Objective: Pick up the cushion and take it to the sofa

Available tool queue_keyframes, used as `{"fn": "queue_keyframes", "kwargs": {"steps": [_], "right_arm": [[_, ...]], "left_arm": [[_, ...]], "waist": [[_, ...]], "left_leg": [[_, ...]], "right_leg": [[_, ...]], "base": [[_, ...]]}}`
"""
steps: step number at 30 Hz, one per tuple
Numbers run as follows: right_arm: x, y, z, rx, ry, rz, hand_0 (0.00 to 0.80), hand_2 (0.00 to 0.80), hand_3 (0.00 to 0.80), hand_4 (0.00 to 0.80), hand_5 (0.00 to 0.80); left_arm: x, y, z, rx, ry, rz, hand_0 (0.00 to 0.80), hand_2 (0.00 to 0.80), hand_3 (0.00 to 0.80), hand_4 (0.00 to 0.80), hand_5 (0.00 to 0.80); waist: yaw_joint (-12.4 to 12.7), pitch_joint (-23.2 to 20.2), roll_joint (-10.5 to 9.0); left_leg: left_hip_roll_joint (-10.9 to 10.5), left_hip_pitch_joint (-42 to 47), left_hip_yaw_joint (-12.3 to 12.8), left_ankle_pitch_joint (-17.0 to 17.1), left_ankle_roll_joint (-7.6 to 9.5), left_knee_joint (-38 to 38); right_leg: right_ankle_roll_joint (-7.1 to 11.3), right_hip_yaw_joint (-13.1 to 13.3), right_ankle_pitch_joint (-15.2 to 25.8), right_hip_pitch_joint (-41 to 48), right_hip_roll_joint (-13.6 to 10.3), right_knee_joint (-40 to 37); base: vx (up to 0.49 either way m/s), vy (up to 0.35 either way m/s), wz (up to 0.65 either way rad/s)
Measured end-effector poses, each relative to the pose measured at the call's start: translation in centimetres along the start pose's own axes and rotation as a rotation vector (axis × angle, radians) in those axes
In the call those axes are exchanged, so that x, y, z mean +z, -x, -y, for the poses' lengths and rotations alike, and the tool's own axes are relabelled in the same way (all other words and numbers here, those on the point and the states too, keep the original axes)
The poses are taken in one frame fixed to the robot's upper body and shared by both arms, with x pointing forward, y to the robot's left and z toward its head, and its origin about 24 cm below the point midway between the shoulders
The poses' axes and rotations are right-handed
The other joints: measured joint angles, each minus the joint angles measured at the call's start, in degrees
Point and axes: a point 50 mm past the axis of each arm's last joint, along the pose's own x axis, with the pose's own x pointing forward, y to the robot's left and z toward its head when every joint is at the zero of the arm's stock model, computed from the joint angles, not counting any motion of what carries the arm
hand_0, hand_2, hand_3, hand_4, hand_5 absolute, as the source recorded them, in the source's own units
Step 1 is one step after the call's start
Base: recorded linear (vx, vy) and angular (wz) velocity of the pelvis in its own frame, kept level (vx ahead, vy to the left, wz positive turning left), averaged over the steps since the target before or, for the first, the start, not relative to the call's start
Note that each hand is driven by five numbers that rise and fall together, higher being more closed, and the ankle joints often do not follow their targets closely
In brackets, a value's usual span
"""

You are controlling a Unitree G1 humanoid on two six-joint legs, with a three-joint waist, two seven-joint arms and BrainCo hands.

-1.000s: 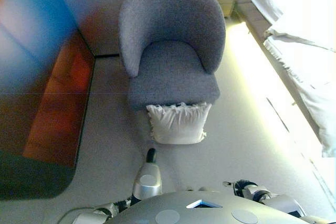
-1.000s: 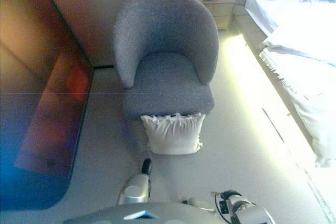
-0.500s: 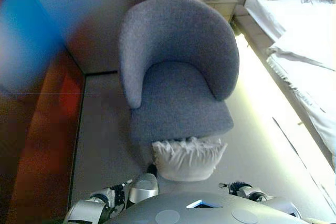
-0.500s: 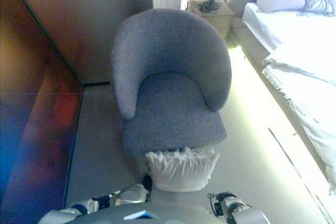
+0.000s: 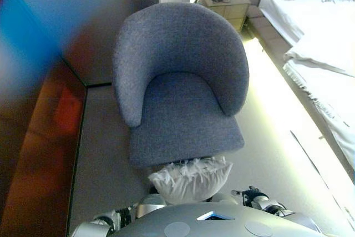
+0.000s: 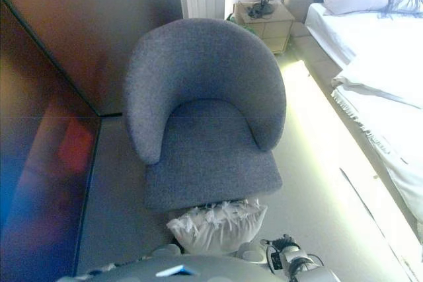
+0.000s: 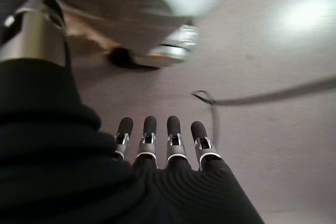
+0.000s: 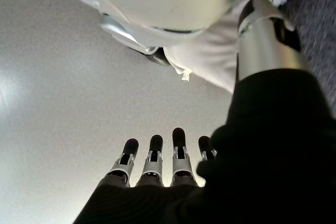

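Note:
A white cushion (image 5: 191,178) with a frilled edge stands on the grey floor, leaning against the front of the grey armchair (image 5: 183,98). It is right in front of me and my body hides its lower part. It also shows in the right wrist view (image 8: 210,66). My left hand (image 7: 157,135) hangs low over the floor with straight fingers and holds nothing. My right hand (image 8: 163,156) also hangs low, fingers straight and empty, with the cushion beyond it. Neither hand touches the cushion.
A bed with white bedding (image 5: 327,37) runs along the right. A small nightstand (image 5: 224,1) stands behind the armchair. A dark glossy wall (image 5: 39,109) closes the left side. Floor lies open between armchair and bed.
The camera has moved forward: armchair and cushion now sit nearer and lower in the picture. My left arm still shows at the bottom of the eye views.

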Motion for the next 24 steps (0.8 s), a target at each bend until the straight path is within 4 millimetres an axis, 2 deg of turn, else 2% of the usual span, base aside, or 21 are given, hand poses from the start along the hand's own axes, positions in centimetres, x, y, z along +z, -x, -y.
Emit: {"fn": "queue_keyframes", "kwargs": {"steps": [5,6,8,10,11,13,15,16,17,18,19,20,22,23,24], "right_arm": [[0.2,-0.1,0.6,0.001,0.023,0.012,0.000,0.000,0.000,0.000,0.000],[0.2,-0.1,0.8,-0.003,0.028,0.010,0.000,0.000,0.000,0.000,0.000],[0.4,-0.2,1.2,-0.016,0.039,0.013,0.000,0.000,0.000,0.000,0.000],[1.1,-0.2,1.5,-0.027,0.038,0.023,0.000,0.000,0.000,0.000,0.000],[1.5,-0.2,1.6,-0.034,0.022,0.031,0.000,0.000,0.000,0.000,0.000],[1.9,-0.2,1.7,-0.046,-0.009,0.037,0.000,0.000,0.000,0.000,0.000],[2.6,-0.1,1.8,-0.049,-0.026,0.048,0.000,0.000,0.000,0.000,0.000],[2.6,-0.1,1.8,-0.054,-0.025,0.048,0.000,0.000,0.000,0.000,0.000],[2.8,-0.1,1.8,-0.062,-0.021,0.053,0.000,0.000,0.000,0.000,0.000],[3.1,-0.1,2.0,-0.069,-0.023,0.069,0.000,0.000,0.000,0.000,0.000],[3.1,-0.1,2.1,-0.074,-0.024,0.074,0.000,0.000,0.000,0.000,0.000],[3.1,-0.1,2.2,-0.078,-0.024,0.077,0.000,0.000,0.000,0.000,0.000],[2.7,-0.2,2.3,-0.094,-0.027,0.069,0.000,0.000,0.000,0.000,0.000],[2.5,-0.2,2.5,-0.101,-0.028,0.064,0.000,0.000,0.000,0.000,0.000],[3.0,-0.2,2.5,-0.110,-0.032,0.082,0.000,0.000,0.000,0.000,0.000]], "left_arm": [[0.4,0.1,0.3,0.015,0.002,0.013,0.000,0.000,0.000,0.000,0.000],[1.0,0.2,0.7,0.018,0.003,0.029,0.000,0.000,0.000,0.000,0.000],[1.5,0.4,1.2,0.007,0.034,0.044,0.000,0.000,0.000,0.000,0.000],[2.1,0.5,1.8,-0.009,0.040,0.059,0.000,0.000,0.000,0.000,0.000],[2.6,0.7,2.2,-0.018,0.038,0.074,0.000,0.000,0.000,0.000,0.000],[3.3,1.0,2.8,-0.036,0.034,0.099,0.000,0.000,0.000,0.000,0.000],[3.4,1.0,2.7,-0.031,0.035,0.102,0.000,0.000,0.000,0.000,0.000],[3.5,0.9,2.4,-0.027,0.038,0.104,0.000,0.000,0.000,0.000,0.000],[2.9,0.7,2.0,-0.019,0.040,0.094,0.000,0.000,0.000,0.000,0.000],[2.3,0.5,1.6,-0.010,0.041,0.078,0.000,0.000,0.000,0.000,0.000],[2.1,0.5,1.5,-0.009,0.039,0.074,0.000,0.000,0.000,0.000,0.000],[2.2,0.5,1.6,-0.010,0.028,0.086,0.000,0.000,0.000,0.000,0.000],[3.6,0.9,1.9,-0.023,0.004,0.140,0.000,0.000,0.000,0.000,0.000],[4.9,1.2,1.9,-0.015,-0.042,0.182,0.000,0.000,0.000,0.000,0.000],[6.7,1.8,2.1,-0.012,-0.083,0.244,0.000,0.000,0.000,0.000,0.000]], "waist": [[1.0,0.2,1.19],[1.4,0.4,1.22],[1.6,1.1,2.07],[1.7,2.0,3.22],[1.6,2.7,3.66],[1.7,3.9,4.20],[1.3,5.2,2.85],[1.2,5.5,2.01],[1.4,5.4,0.94],[1.1,5.3,0.44],[0.6,5.3,0.49],[-0.2,5.2,0.86],[-1.9,5.0,1.92],[-2.7,5.2,1.95],[-3.1,6.2,1.21]], "left_leg": [[2.5,-0.1,-1.4,-1.6,-2.72,3.0],[2.5,-0.8,-2.2,-2.0,-3.31,3.9],[2.5,-2.9,-3.3,-1.9,-3.45,5.0],[2.3,-5.3,-3.5,-1.6,-3.76,6.1],[1.9,-7.1,-3.6,-0.3,-5.47,7.2],[0.5,-9.1,-3.7,2.9,-4.98,7.7],[-1.3,-9.8,-4.6,7.1,-4.84,7.3],[-2.1,-9.8,-5.0,8.1,-4.77,7.9],[-3.1,-10.1,-4.8,4.4,-2.87,12.6],[-3.5,-9.6,-4.8,1.4,-1.87,15.8],[-3.4,-9.2,-4.9,-0.6,-1.00,17.2],[-2.7,-8.9,-4.8,-0.9,-0.52,17.2],[-2.1,-8.6,-4.7,-2.8,0.00,12.1],[-2.0,-8.6,-4.6,-3.1,0.22,8.9],[-2.4,-9.4,-4.2,-2.5,-0.07,7.2]], "right_leg": [[-0.85,-1.4,0.5,3.5,2.2,-3.5],[-0.97,-1.5,0.5,3.3,2.3,-3.8],[-1.06,-2.7,0.5,2.6,2.1,-3.8],[-1.09,-3.1,0.8,1.2,1.9,-3.4],[-1.01,-4.1,0.9,0.7,1.3,-3.3],[-0.92,-4.7,0.9,-0.3,0.3,-2.6],[-1.20,-5.3,0.9,-0.5,-2.0,-2.8],[-1.55,-5.6,1.2,-0.3,-3.2,-3.2],[-1.80,-6.2,1.4,-0.4,-4.8,-3.1],[-1.67,-6.9,1.5,-0.5,-5.9,-3.1],[-1.11,-7.4,1.9,-0.6,-6.2,-3.0],[-0.22,-7.4,2.1,-1.1,-5.8,-2.6],[0.82,-7.4,1.5,-3.8,-5.0,0.1],[1.44,-7.3,1.1,-5.9,-4.8,1.8],[1.85,-6.6,0.8,-8.2,-5.7,4.0]], "base": [[0.042,-0.206,0.09],[-0.106,-0.102,0.07],[-0.146,-0.099,0.21],[-0.135,-0.043,0.25],[-0.118,0.011,0.40],[-0.055,0.054,0.40],[0.047,0.123,0.28],[0.062,0.210,-0.03],[0.054,0.233,-0.30],[0.035,0.230,-0.45],[0.011,0.197,-0.25],[-0.030,0.167,0.03],[-0.087,0.109,0.44],[-0.165,0.075,0.68],[-0.200,0.053,0.43]]}}
